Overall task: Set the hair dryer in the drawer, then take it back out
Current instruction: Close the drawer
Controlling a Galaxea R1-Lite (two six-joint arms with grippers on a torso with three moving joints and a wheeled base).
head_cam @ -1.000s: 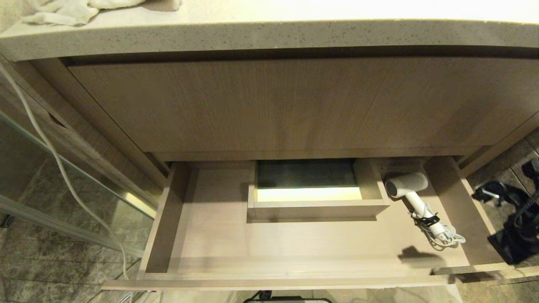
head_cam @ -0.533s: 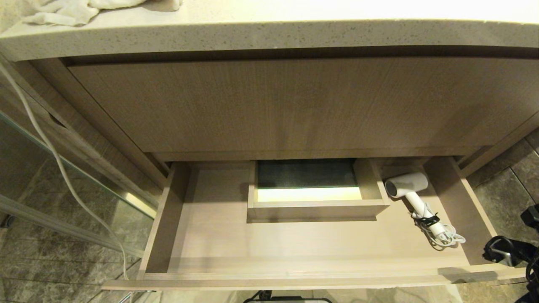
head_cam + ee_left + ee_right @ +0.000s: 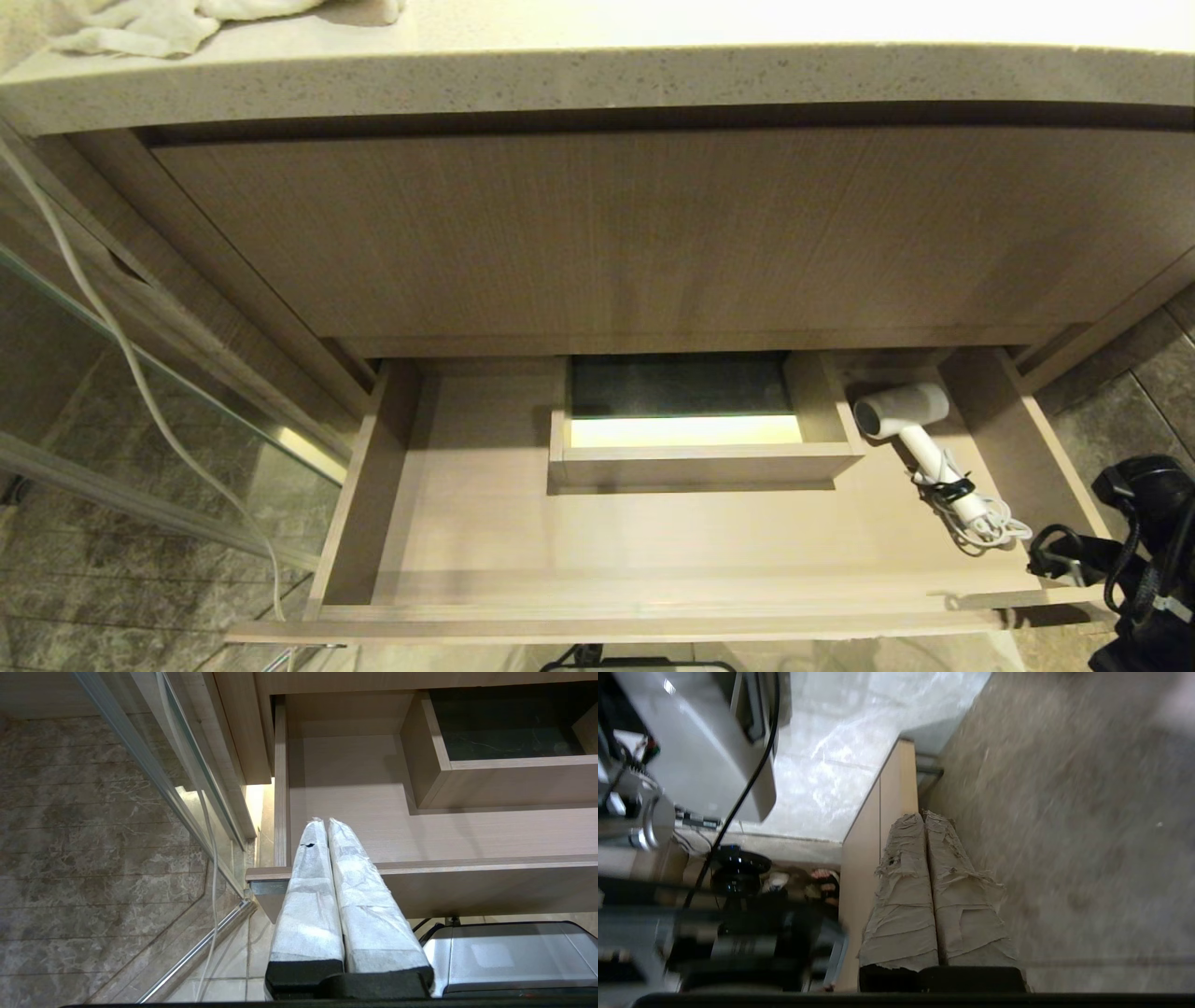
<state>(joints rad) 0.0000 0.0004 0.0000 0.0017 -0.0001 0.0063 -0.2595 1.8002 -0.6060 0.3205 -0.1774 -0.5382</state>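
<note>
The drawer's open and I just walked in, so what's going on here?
The hair dryer lies in the right end of the open drawer, cord bundled, with nothing gripping it. The right gripper is shut and empty, outside the drawer by its right front corner. The left gripper is shut too, parked low near the drawer's left front corner.

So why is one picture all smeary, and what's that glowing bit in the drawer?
Right wrist view: the floor beside the shut right pincer is streaked with motion blur. Head view: the boxed cutout in the drawer glows bright yellow, and the countertop is washed out. Left wrist view: sharp.
</note>
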